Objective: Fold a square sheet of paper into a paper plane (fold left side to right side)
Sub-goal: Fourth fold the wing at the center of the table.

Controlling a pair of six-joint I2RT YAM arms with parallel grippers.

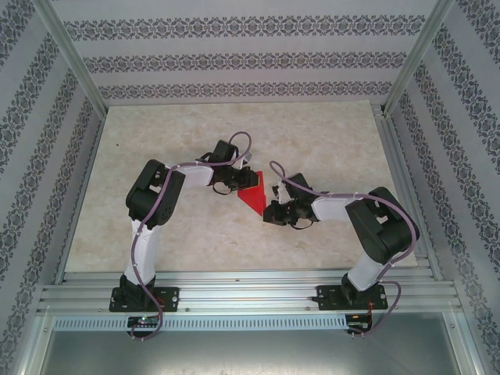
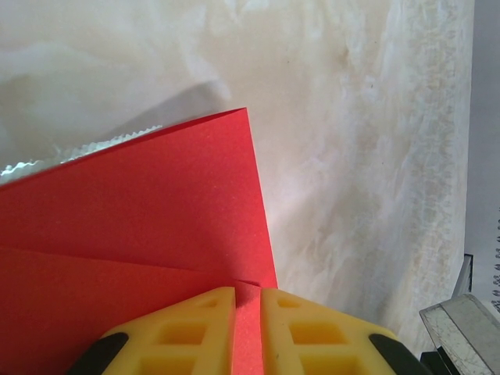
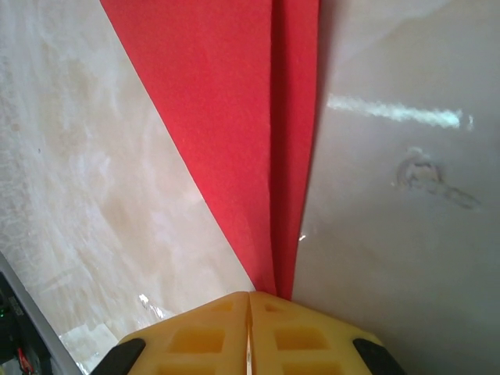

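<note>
Marbled tabletop (image 1: 234, 133) lies beneath the paper plane (image 1: 251, 199) — left gripper (image 2: 248, 298) has its jaws slightly parted over it and right gripper (image 3: 250, 303) presses on its narrow tip with closed jaws. Diverging pulls could tear the crease.

The plane (image 1: 251, 197) is matt red paper, faintly grainy. The table (image 1: 195, 141) is smooth, marbled and slightly glossy; the rail (image 1: 250, 285) at its 6 o'clock is ribbed bare metal, the fingers (image 2: 207, 308) matt yellow plastic.
</note>
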